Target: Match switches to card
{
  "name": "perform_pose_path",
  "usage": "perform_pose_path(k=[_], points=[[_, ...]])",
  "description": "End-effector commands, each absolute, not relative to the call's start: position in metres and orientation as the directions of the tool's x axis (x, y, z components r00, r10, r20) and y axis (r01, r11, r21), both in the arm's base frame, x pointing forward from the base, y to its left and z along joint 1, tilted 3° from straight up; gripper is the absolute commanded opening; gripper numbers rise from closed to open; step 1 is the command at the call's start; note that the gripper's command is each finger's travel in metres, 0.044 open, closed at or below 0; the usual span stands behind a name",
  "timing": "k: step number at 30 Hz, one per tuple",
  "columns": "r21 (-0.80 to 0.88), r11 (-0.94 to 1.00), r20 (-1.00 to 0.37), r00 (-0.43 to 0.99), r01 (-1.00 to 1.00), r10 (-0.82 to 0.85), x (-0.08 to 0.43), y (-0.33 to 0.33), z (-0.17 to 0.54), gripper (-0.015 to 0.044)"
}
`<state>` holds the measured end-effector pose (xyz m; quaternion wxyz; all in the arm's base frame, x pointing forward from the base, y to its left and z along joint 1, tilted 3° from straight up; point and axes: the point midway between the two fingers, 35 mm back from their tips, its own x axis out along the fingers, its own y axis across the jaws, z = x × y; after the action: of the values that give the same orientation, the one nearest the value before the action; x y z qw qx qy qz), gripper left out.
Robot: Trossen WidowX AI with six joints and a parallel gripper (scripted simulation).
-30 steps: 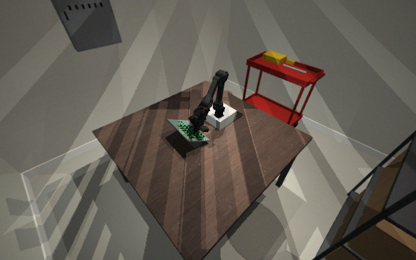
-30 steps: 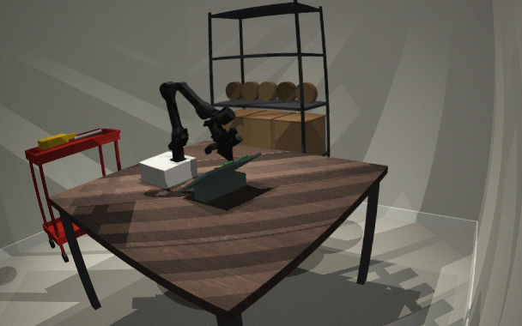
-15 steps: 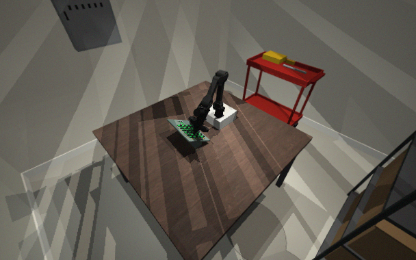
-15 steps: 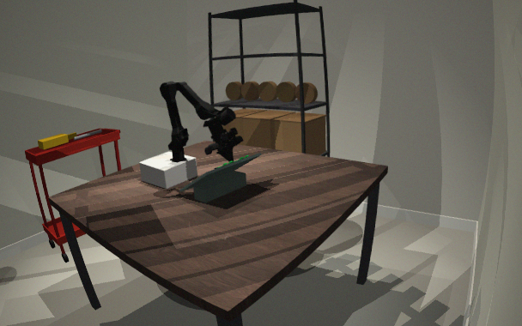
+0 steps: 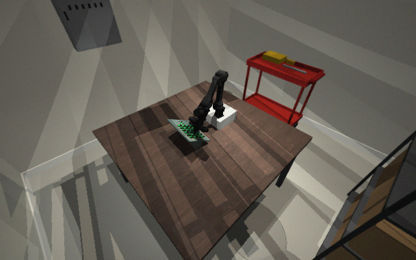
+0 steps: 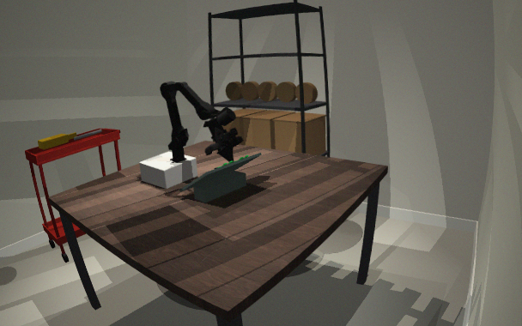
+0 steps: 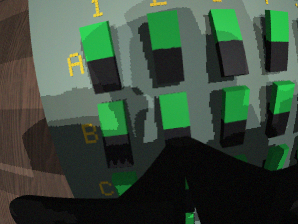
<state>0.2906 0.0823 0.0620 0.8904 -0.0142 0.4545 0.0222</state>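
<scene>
Its tool (image 5: 196, 131) (image 6: 232, 159) (image 7: 180, 145) narrow and empty, a robot noses the panel (image 5: 172, 121) (image 6: 220, 187) (image 7: 50, 107); sideways drift (switches sit close) could flip a neighbour.

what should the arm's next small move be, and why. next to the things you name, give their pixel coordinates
Probably a small lift off the second switch in row B (image 7: 175, 111): the shut gripper (image 5: 196, 131) (image 6: 232, 159) (image 7: 180, 145) hides part of its dark half, so whether that end is down can't be judged yet.

Red cart (image 5: 286, 75) (image 6: 75, 146) beside the table; yellow box (image 5: 274, 57) (image 6: 57, 141) on its top tray. Black shelf rack (image 6: 211, 60) bears a row of brown round objects (image 6: 268, 91) above cardboard boxes (image 6: 287, 133).
</scene>
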Motion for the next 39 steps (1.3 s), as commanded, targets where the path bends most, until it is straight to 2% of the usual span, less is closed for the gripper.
perform_pose_path(k=[1,17,24,31,39], points=[[-0.006,0.998,-0.812,0.583,-0.058,0.029,0.291,0.083,0.06,0.0],[-0.005,0.999,-0.81,0.586,-0.053,0.027,0.291,0.083,0.062,0.0],[-0.005,0.998,-0.828,0.56,-0.058,0.028,0.256,0.081,0.113,0.0],[-0.005,0.998,-0.828,0.56,-0.058,0.028,0.255,0.082,0.112,0.0],[-0.002,0.998,-0.832,0.553,-0.057,0.03,0.192,0.109,0.071,0.0]])
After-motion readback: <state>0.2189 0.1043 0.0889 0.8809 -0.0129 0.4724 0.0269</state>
